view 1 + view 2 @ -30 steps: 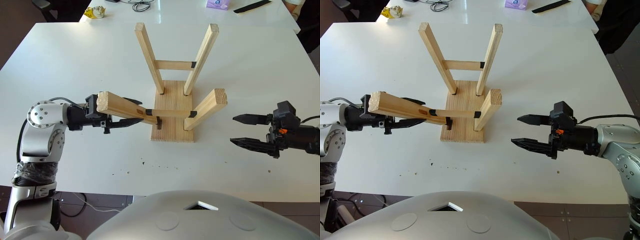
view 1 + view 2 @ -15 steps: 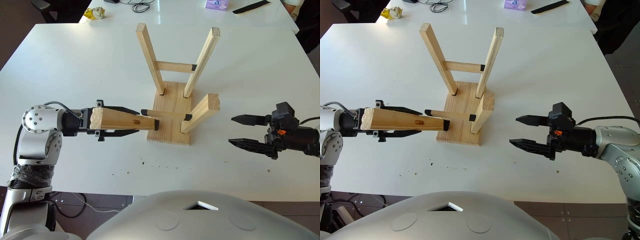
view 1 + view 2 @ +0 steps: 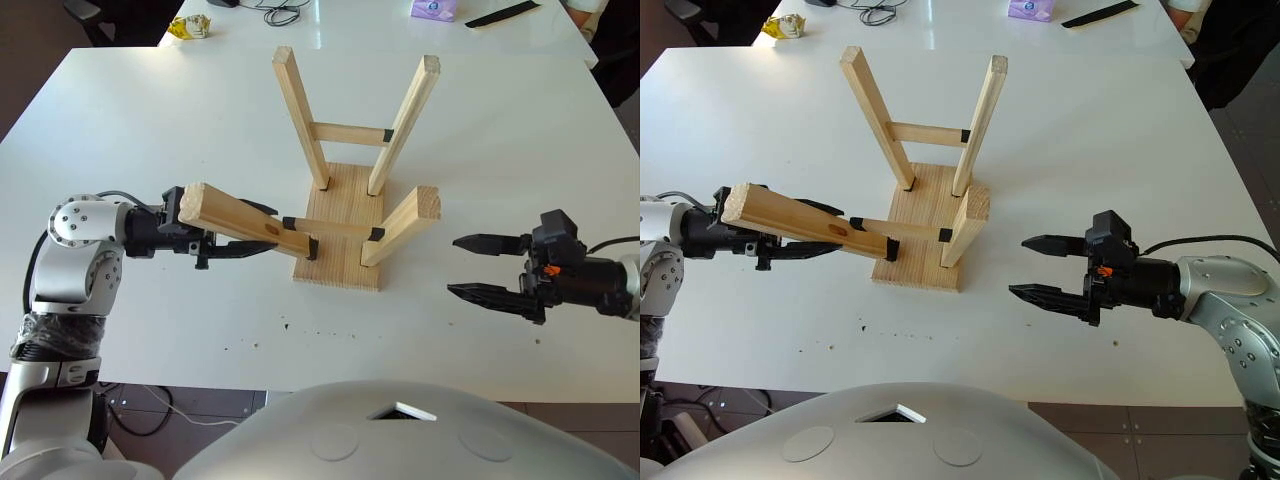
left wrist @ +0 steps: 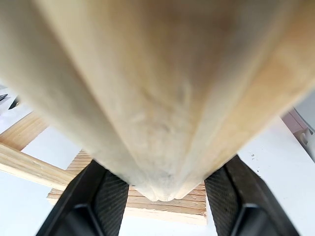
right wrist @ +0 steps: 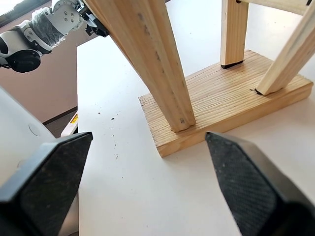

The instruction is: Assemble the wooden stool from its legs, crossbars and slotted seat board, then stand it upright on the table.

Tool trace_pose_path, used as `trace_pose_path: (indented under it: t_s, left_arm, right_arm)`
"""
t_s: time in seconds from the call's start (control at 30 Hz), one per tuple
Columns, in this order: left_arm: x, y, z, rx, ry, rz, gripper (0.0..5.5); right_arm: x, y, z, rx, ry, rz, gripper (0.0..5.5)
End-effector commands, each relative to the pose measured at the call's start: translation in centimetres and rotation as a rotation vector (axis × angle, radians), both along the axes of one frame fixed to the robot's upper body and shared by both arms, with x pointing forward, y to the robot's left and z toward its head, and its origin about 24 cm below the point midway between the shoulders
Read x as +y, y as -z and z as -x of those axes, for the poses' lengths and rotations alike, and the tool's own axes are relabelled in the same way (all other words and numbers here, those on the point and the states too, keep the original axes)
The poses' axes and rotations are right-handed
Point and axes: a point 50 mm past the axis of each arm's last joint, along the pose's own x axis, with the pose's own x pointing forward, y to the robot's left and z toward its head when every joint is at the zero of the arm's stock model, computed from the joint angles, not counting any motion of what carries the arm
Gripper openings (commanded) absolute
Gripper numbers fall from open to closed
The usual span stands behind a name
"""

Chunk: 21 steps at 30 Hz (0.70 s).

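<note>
left gripper (image 3: 262, 228) clamps the tilted pale square wooden leg (image 3: 235, 215); the left wrist view shows black pads (image 4: 106, 196) pressing both its sides. leg's lower end sits at the near left corner of the flat slotted wooden seat board (image 3: 335, 262) on the white table (image 3: 150, 120). right gripper (image 3: 452, 266) is spread wide and empty, right of the board, apart.

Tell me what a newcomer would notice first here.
The upside-down stool in the middle of the table: two legs stand upright on the seat board, joined by a crossbar. The left gripper is shut on a slanting near leg at the board's left, while the right gripper hangs open to the board's right.
</note>
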Motion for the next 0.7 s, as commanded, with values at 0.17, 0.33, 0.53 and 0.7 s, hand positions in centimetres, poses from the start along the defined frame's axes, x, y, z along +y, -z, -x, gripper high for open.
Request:
trace_pose_path:
  t_s: [0.17,0.33,0.53,0.7]
  left_arm:
    - [0.3,2.3,0.5,0.16,0.027,-0.155,2.07]
    - [-0.2,2.1,-0.3,0.188,0.057,-0.168,2.07]
    - [0.0,2.1,-0.8,0.208,0.051,-0.176,2.07]
    - [0.3,2.6,-0.7,0.217,0.056,-0.199,2.07]
  right_arm:
    - [0.6,0.1,-0.1,-0.024,-0.027,0.016,4.22]
    - [1.1,0.3,-0.1,-0.027,-0.048,0.013,4.22]
    - [1.3,0.5,-0.1,-0.036,-0.051,0.011,4.22]
    - [1.6,0.6,-1.1,-0.094,0.019,0.014,4.22]
